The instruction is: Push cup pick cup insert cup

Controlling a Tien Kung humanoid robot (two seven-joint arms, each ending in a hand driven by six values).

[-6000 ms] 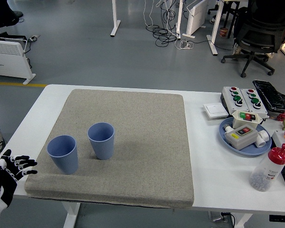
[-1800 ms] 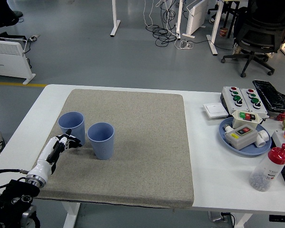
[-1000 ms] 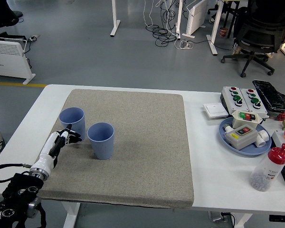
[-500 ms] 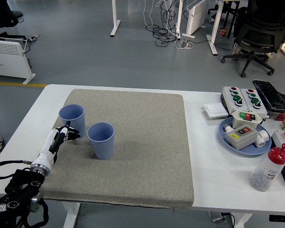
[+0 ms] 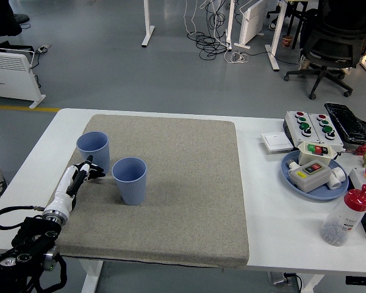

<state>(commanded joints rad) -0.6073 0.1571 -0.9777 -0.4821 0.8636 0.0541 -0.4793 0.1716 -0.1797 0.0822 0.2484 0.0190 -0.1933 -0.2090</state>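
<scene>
Just beyond the left robot hand (image 5: 85, 171), fingers loosely extended, stands the far cup (image 5: 93, 150).

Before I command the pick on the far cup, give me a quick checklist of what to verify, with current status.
1. Far cup upright on the mat: ok.
2. Near cup upright, mouth open for insertion: ok.
3. Gap between the two cups for fingers: ok, they stand apart.
4. Left hand beside the far cup's base, not wrapped around it: not ok for lifting.
5. Hand touching the cup: cannot tell.
6. Right hand clear: cannot tell, out of view.
</scene>
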